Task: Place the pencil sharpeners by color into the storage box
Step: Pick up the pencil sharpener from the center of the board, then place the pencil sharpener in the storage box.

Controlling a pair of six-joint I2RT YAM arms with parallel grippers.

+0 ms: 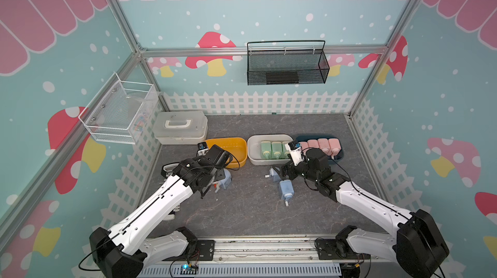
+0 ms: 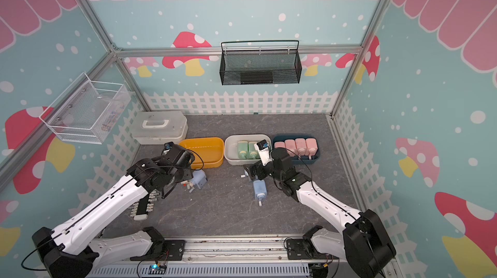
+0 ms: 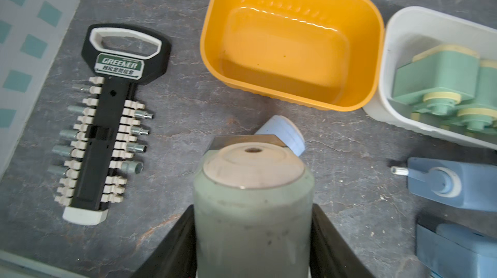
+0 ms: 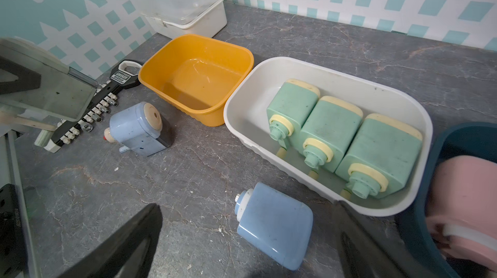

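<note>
Left wrist: left gripper point(image 3: 252, 236) clamps a sharpener point(image 3: 252, 182), blue sharpener point(image 3: 287, 135) just beyond; right gripper point(image 4: 247, 209) gapes empty.

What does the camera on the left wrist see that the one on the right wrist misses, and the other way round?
Only the left wrist view plainly shows the left gripper clamped on a pale sharpener. Only the right wrist view shows the white lidded case, the dark blue bin with pink sharpeners and the open right gripper. Both show the empty yellow bin, the white bin with green sharpeners, the black-and-white tool and blue sharpeners on the table.
</note>
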